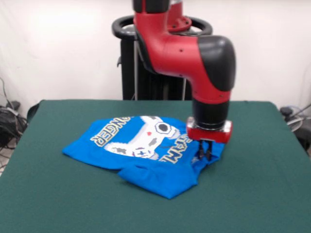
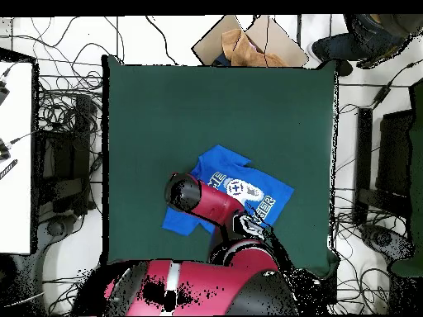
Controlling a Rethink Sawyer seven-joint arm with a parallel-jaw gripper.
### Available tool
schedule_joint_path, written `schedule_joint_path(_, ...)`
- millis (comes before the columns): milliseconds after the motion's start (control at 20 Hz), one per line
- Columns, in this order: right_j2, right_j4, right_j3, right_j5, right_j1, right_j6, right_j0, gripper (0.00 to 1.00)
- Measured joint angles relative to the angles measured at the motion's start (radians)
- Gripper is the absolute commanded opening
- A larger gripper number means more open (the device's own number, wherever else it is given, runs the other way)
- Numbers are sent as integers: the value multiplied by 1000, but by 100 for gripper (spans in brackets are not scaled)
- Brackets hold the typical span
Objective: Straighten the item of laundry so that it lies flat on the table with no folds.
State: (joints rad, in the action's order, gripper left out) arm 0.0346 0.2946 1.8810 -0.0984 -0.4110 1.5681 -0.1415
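Note:
The item of laundry (image 1: 146, 148), a bright blue T-shirt with a white game-controller print and lettering, lies crumpled in the middle of the green table (image 1: 252, 189). Its near part is folded over into a thick flap. My gripper (image 1: 204, 156) points straight down at the shirt's right edge. Its fingers are close together, pinching a raised bunch of blue cloth. In the overhead view the shirt (image 2: 248, 191) lies on the table (image 2: 206, 107) towards the edge nearest the robot's base. The arm's wrist (image 2: 177, 191) covers one side of the shirt and hides the gripper.
Green cloth stretches wide on all sides of the shirt. Beyond the table lie cables (image 2: 58, 132), a piece of cardboard (image 2: 248, 41) past the far edge, and a person's legs (image 2: 372, 33) at the top right corner.

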Motion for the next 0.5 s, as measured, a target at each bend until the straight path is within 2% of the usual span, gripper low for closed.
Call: schedule_joint_path(500,0,69,21,123,0,142,76,0)
